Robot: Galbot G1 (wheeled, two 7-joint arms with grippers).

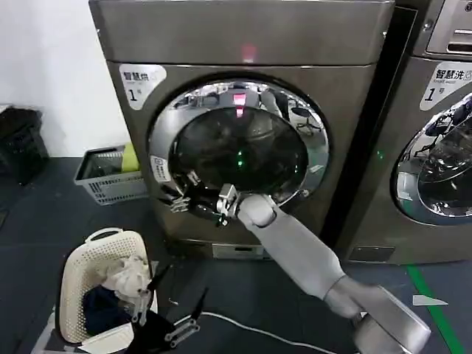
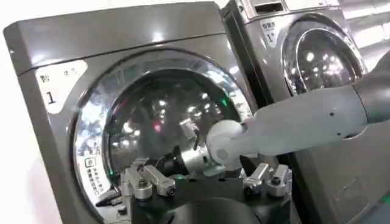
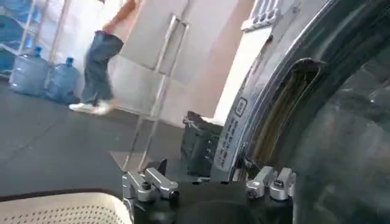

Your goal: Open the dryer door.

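The left pincer (image 1: pixel 166 313) is hanging low over the floor (image 1: pixel 243 295) at the near edge of the head view, its fingers standing apart and gripping nothing, just beside a white laundry basket (image 1: pixel 92 284) that is holding pale and dark clothes. A white cable (image 1: pixel 243 328) is trailing across the floor near it.

Farther in, the right arm (image 1: pixel 295 247) is reaching forward and leftward to the dryer (image 1: pixel 243 44), which is standing on the floor at the middle of the view. The right pincer (image 1: pixel 181 198) is sitting at the lower left rim of the round dryer door (image 1: pixel 240 144), its fingers spread apart against the chrome ring, with a finger (image 3: pixel 277 182) lying right by the recessed handle slot (image 3: pixel 283 103) in the right wrist view. I cannot tell whether it is gripping the slot. The door is lying flush with the dryer's front, closed. A label (image 1: pixel 140 85) with the numeral 1 is showing at the front's upper left corner.

A second machine (image 1: pixel 435 133) is standing just beside the dryer on its right, and a grey crate (image 1: pixel 110 177) is resting on the floor at the dryer's left.
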